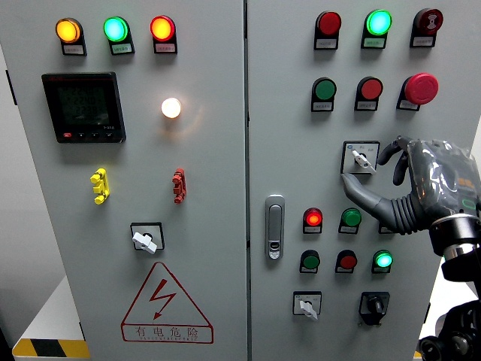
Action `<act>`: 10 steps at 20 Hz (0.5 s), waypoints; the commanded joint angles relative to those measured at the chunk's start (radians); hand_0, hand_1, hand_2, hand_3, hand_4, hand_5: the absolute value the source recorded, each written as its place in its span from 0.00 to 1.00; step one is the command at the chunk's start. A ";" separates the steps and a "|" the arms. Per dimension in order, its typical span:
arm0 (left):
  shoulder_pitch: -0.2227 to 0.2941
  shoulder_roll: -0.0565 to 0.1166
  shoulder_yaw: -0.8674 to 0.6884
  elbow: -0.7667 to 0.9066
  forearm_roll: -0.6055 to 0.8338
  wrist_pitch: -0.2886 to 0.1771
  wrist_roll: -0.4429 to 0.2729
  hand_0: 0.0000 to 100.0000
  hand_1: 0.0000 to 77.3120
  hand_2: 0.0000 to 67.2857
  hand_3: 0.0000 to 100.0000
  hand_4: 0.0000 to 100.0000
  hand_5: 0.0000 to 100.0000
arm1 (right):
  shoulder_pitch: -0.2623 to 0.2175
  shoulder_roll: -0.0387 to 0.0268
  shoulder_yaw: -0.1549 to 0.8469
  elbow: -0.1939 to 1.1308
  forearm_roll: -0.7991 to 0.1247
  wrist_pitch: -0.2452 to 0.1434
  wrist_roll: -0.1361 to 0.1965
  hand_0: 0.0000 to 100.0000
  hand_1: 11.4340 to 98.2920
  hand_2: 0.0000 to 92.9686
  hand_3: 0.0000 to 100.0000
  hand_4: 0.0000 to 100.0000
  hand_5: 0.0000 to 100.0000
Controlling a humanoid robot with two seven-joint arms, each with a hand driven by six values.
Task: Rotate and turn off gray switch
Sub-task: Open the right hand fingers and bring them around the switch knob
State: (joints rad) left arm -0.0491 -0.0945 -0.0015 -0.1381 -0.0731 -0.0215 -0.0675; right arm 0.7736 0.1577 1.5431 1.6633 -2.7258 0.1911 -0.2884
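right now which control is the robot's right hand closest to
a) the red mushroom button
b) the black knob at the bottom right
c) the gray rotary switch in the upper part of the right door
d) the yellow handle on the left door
c: the right hand is right beside the gray rotary switch, its thumb reaching just under it and its fingers curled at the switch's right edge, not clearly gripping it.

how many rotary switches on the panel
4: left door's gray switch, upper right gray switch by the right hand, lower right gray switch, black switch. The hand may hide more.
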 commanded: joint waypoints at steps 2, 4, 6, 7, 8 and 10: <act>0.000 -0.001 0.000 0.000 -0.001 0.000 0.000 0.00 0.00 0.20 0.18 0.10 0.12 | 0.006 0.0003 0.000 -0.010 0.000 0.001 0.000 0.00 0.23 0.61 0.83 1.00 1.00; 0.000 -0.001 0.000 0.000 0.001 0.000 0.000 0.00 0.00 0.20 0.18 0.10 0.12 | 0.004 0.0003 -0.001 -0.014 -0.002 -0.004 0.000 0.00 0.23 0.62 0.83 1.00 1.00; 0.000 0.001 0.000 0.000 -0.001 0.000 0.000 0.00 0.00 0.20 0.18 0.10 0.12 | 0.004 0.0003 -0.001 -0.017 -0.002 -0.007 0.000 0.00 0.23 0.62 0.83 1.00 1.00; 0.000 0.001 0.000 0.000 0.001 0.000 0.000 0.00 0.00 0.20 0.18 0.10 0.12 | 0.006 0.0003 -0.001 -0.022 -0.002 -0.007 0.000 0.00 0.23 0.62 0.83 1.00 1.00; 0.000 -0.001 0.000 0.000 0.001 0.000 0.000 0.00 0.00 0.20 0.18 0.10 0.12 | 0.007 0.0003 -0.001 -0.023 -0.002 -0.007 0.000 0.00 0.23 0.63 0.83 1.00 1.00; 0.000 0.001 0.000 0.000 0.001 0.000 0.000 0.00 0.00 0.20 0.18 0.10 0.12 | 0.007 0.0003 -0.001 -0.030 -0.002 -0.007 0.000 0.00 0.23 0.64 0.83 1.00 1.00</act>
State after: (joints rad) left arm -0.0491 -0.0945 -0.0015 -0.1381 -0.0728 -0.0215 -0.0675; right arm 0.7803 0.1580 1.5416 1.6385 -2.7274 0.1841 -0.2884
